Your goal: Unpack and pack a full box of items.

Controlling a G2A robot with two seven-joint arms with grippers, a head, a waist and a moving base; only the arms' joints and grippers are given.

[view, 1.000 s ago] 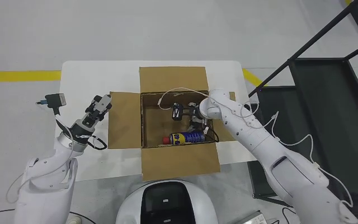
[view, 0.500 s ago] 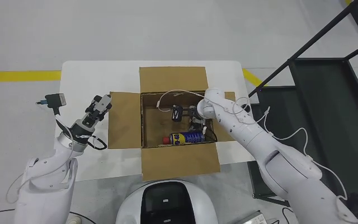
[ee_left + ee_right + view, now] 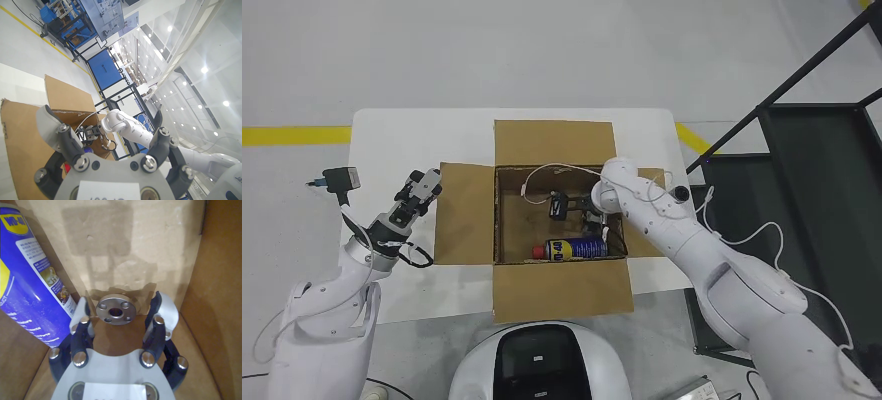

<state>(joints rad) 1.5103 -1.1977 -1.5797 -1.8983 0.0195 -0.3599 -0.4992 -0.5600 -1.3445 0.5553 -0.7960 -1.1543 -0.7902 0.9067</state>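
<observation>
R arm re-angled over last second, right gripper [image 3: 121, 298] lowered, low inside box [image 3: 552, 140] | fingers spread either side of metal flange [image 3: 116, 312] on box floor beside spray can [image 3: 28, 275] — no pinch yet | looks lined up for unpack pick — closing comes next

Cardboard box [image 3: 552, 140]: spray can [image 3: 577, 246] along robot-side wall, metal flange [image 3: 116, 312] beside it at wall's foot; left floor open.
</observation>
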